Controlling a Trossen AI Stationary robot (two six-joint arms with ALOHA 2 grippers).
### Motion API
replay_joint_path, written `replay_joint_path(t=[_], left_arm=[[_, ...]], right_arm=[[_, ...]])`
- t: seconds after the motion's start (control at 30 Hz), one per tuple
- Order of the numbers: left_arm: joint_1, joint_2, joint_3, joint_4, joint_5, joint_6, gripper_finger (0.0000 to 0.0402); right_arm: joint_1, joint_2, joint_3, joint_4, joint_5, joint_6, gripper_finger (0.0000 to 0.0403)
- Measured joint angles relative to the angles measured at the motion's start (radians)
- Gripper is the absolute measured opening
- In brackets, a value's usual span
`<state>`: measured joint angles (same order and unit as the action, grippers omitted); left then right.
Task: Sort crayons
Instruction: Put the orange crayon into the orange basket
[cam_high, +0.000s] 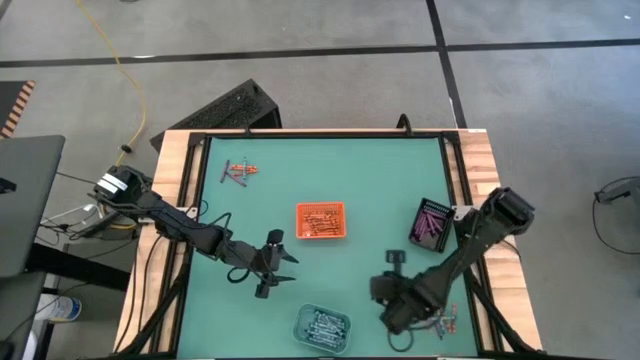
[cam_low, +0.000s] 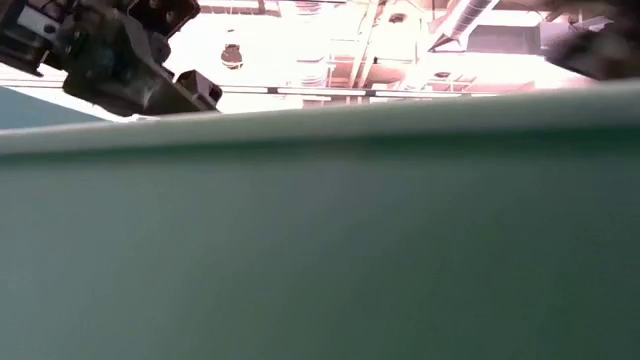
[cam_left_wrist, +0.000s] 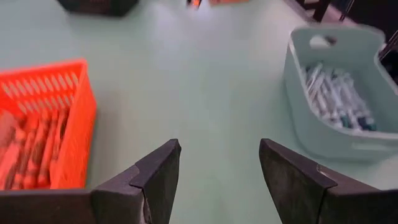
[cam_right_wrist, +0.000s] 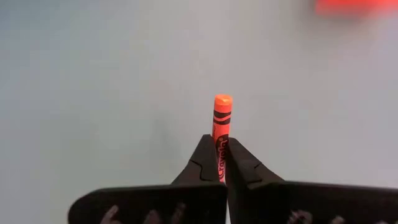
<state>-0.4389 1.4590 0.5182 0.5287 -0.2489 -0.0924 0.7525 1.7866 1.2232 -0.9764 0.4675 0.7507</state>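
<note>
My right gripper (cam_high: 384, 292) (cam_right_wrist: 221, 149) hangs over the table's near right part, shut on one orange crayon (cam_right_wrist: 222, 118). My left gripper (cam_high: 280, 262) (cam_left_wrist: 217, 155) stands open with nothing between its fingers, over bare table between the orange tray (cam_high: 320, 221) (cam_left_wrist: 56, 118) and the blue-grey tray (cam_high: 322, 326) (cam_left_wrist: 339, 99). The orange tray holds orange crayons and the blue-grey tray holds pale blue ones. A black tray (cam_high: 433, 224) at the right holds purple crayons. Loose crayons lie on the table at the far left (cam_high: 238, 171) and at the near right (cam_high: 447, 320). My right gripper pinches the orange crayon's lower part (cam_right_wrist: 219, 147) between its two fingertips. The crayon lies along the fingers, and its other end (cam_right_wrist: 222, 99) sticks out past the tips. The fingers slant down from above, and the crayon is held clear of the table.
Bare green table lies between the three trays and around the left gripper. A raised frame runs along the table's edges (cam_high: 448, 170). A dark crate (cam_high: 225, 108) stands beyond the far edge, and a laptop (cam_high: 25, 200) sits at the left.
</note>
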Motion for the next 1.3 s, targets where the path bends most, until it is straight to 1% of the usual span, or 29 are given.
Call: replay_joint_path(t=[0.1, 0.2, 0.43, 0.6, 0.7, 0.87, 1.0, 1.2, 1.3], left_arm=[[0.000, 0.000, 0.000, 0.064, -0.016, 0.052, 0.0210], [0.000, 0.000, 0.000, 0.128, -0.026, 0.107, 0.0210], [0.000, 0.000, 0.000, 0.229, -0.046, 0.207, 0.0210], [0.000, 0.000, 0.000, 0.289, -0.118, 0.262, 0.0210], [0.000, 0.000, 0.000, 0.353, -0.134, 0.304, 0.0210], [0.000, 0.000, 0.000, 0.459, -0.146, 0.367, 0.0210], [-0.004, 0.000, 0.000, 0.489, -0.214, 0.393, 0.0210], [-0.018, 0.000, 0.000, 0.516, -0.222, 0.419, 0.0208], [-0.037, 0.000, 0.000, 0.537, -0.252, 0.453, 0.0194]], right_arm=[[-0.065, 0.000, 0.039, 0.117, 0.109, -0.163, 0.0004], [-0.127, 0.000, 0.072, 0.284, 0.159, -0.358, 0.0004], [-0.232, 0.000, 0.117, 0.727, 0.164, -0.776, 0.0004], [-0.264, -0.001, 0.118, 0.975, 0.161, -0.962, 0.0004], [-0.279, -0.001, 0.118, 1.060, 0.159, -0.996, 0.0004], [-0.298, -0.001, 0.118, 1.109, 0.157, -0.996, 0.0004], [-0.305, -0.001, 0.118, 1.126, 0.159, -0.995, 0.0004], [-0.304, -0.001, 0.118, 1.145, 0.169, -0.995, 0.0004], [-0.304, -0.001, 0.118, 1.141, 0.210, -0.987, 0.0004]])
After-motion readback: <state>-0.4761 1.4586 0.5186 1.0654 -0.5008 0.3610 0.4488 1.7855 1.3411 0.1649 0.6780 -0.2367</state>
